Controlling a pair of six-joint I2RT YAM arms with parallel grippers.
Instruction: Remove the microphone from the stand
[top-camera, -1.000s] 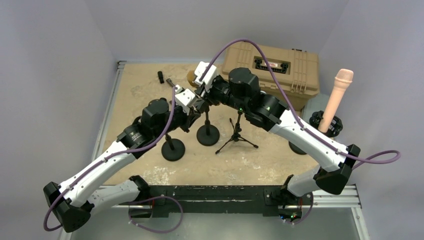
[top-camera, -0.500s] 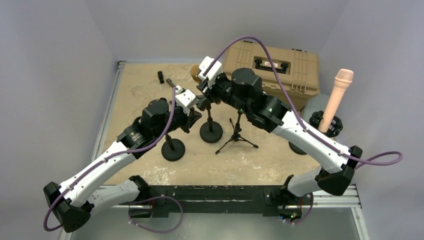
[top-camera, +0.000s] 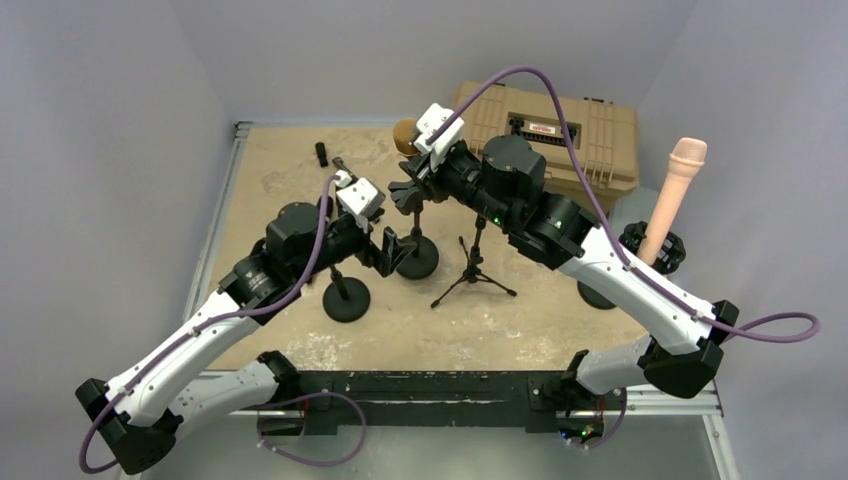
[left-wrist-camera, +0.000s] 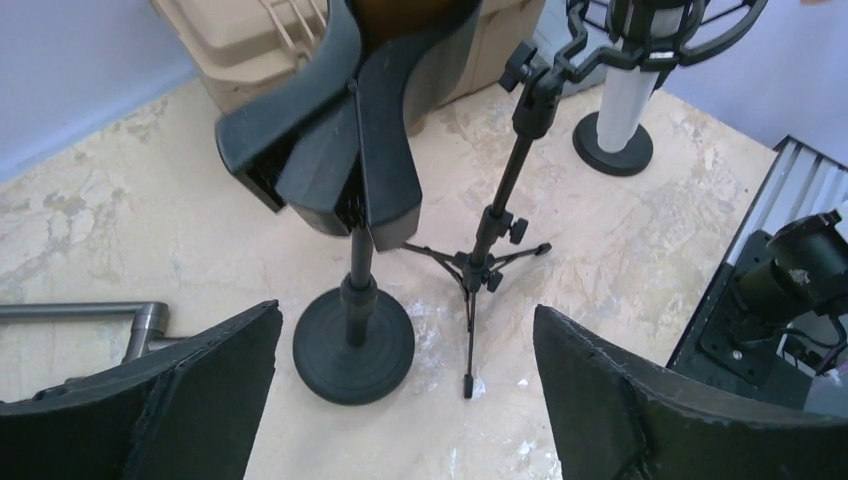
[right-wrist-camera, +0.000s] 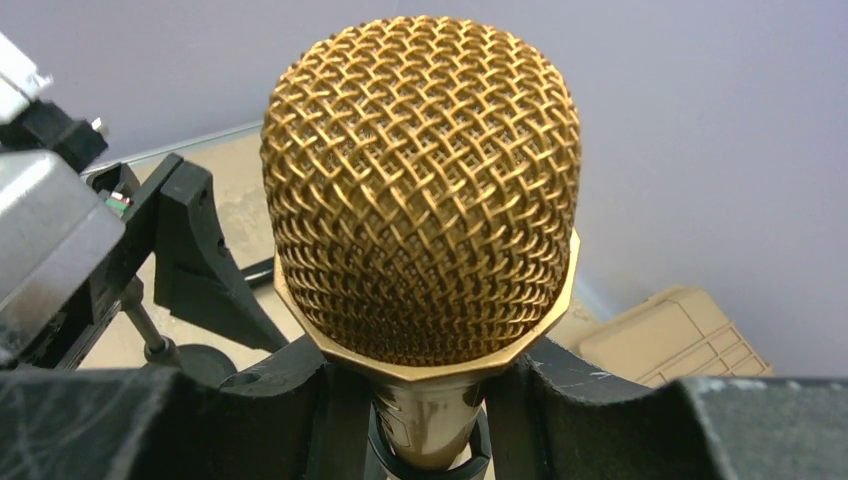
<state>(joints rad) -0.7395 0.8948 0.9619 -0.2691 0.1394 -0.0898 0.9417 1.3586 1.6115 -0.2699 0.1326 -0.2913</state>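
Microphone (right-wrist-camera: 420, 190): pinched in my right hand (right-wrist-camera: 425, 420), still at the stand's clip. Left hand (left-wrist-camera: 405, 400): now spread, drawn back.

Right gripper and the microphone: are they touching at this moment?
Touching. The right wrist view shows the right gripper closed on the microphone, its fingers pressing both sides of the handle.

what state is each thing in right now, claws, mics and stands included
gold microphone: gripped below the head, lower end at the clip's mouth, not clearly free
right claw: shut on the gold microphone
left claw: open, empty
round-base stand: upright, clip on top
tripod stand: upright, legs spread
case: lid shut
pink microphone: upright in its mount
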